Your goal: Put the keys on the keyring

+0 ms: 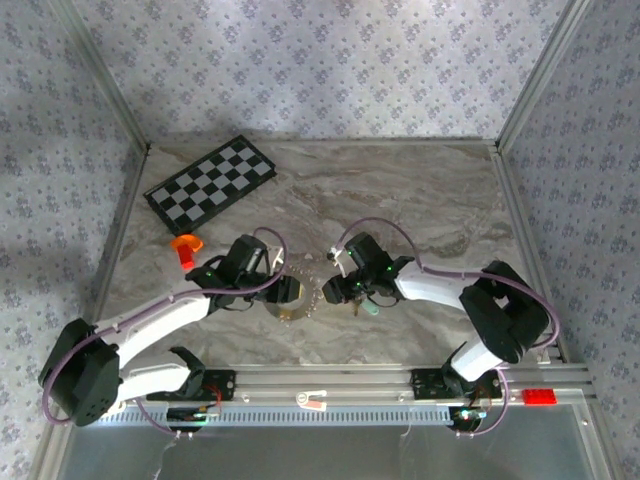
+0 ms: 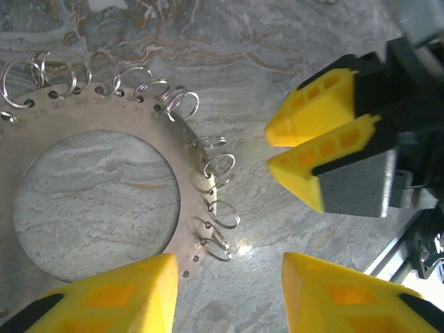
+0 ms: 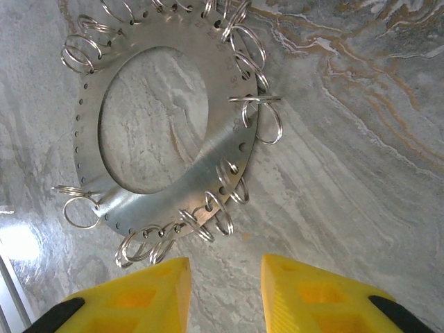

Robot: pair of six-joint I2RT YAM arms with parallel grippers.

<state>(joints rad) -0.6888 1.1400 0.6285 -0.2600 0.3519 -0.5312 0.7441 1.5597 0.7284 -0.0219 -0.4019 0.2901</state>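
The keyring (image 1: pixel 293 300) is a flat silvery ring plate lying on the marble between my two grippers, its rim hung with small wire rings. My left gripper (image 1: pixel 275 288) is at its left and my right gripper (image 1: pixel 340 290) at its right. In the left wrist view the keyring (image 2: pixel 139 118) reaches my left gripper (image 2: pixel 229 284), which is open over bare marble, and my right gripper (image 2: pixel 270 149) points in from the right. In the right wrist view my right gripper (image 3: pixel 225 284) is open just short of the keyring (image 3: pixel 208 177). A small pale mint key (image 1: pixel 372 311) lies under the right wrist.
A black-and-white checkerboard (image 1: pixel 210 185) lies at the back left, with an orange plastic piece (image 1: pixel 186 245) in front of it beside the left arm. A metal rail (image 1: pixel 320 385) runs along the near edge, with a red block (image 1: pixel 538 396) at its right. Patterned walls enclose the table.
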